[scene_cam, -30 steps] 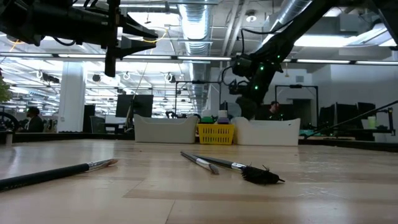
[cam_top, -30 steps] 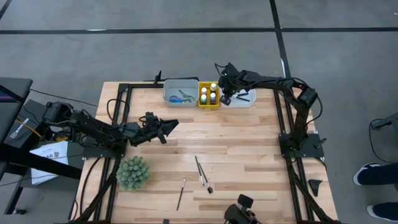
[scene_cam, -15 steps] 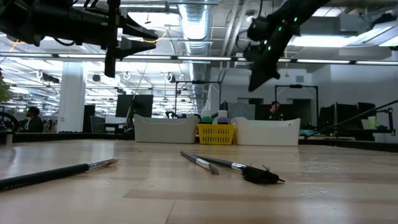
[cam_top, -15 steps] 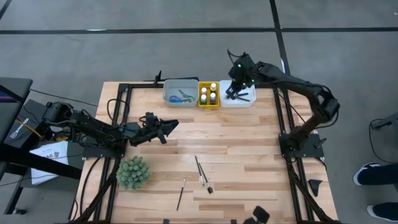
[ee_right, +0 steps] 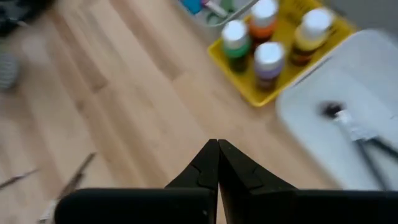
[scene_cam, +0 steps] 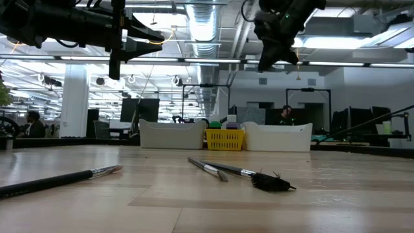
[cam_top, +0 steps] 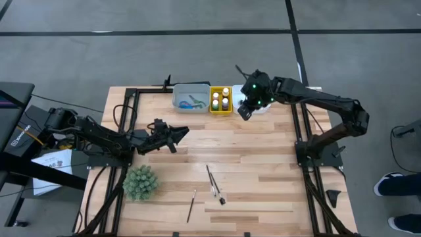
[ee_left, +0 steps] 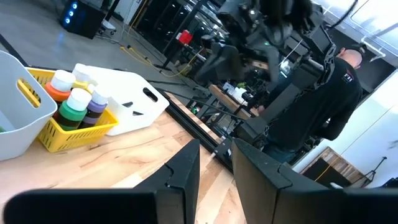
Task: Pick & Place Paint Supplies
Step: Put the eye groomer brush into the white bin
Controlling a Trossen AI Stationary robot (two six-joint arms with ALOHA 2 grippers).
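Paint supplies, table stock, with my two claws.
High view: my right claw (cam_top: 242,112) shut, empty, beside yellow tray (cam_top: 220,108) of paint bottles (cam_top: 225,92); my left claw (cam_top: 179,131) part-open, empty, mid-table; brushes (cam_top: 212,182) near front. Right wrist view: brush (ee_right: 357,137) in white tray (ee_right: 323,134).

The table (cam_top: 263,158) is pale wood planks with a soft sheen. The trays (cam_top: 191,97) look like smooth plastic, the yellow one (ee_left: 74,134) slotted. The fingers (ee_right: 219,168) are matt black.
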